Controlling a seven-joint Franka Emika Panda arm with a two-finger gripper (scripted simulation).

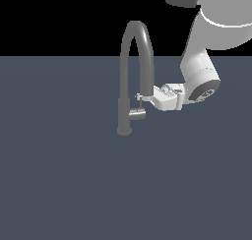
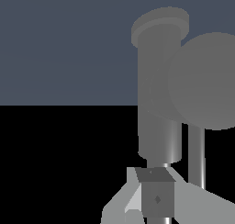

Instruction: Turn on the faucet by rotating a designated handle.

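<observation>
the gripper point(image 1: 141, 97) seems closed on the thin lever of the handle point(image 1: 137, 114) beside the faucet point(image 1: 129, 76) base, so better push slowly around the stub axis without slipping

Gripper point(image 1: 141, 97) at handle point(image 1: 137, 114), beside faucet point(image 1: 129, 72)

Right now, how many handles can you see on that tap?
1. The handle sticks out sideways from the low part of the faucet column, toward the exterior view's right, with the gripper right at its thin rod. Another could be hidden behind the column.
</observation>
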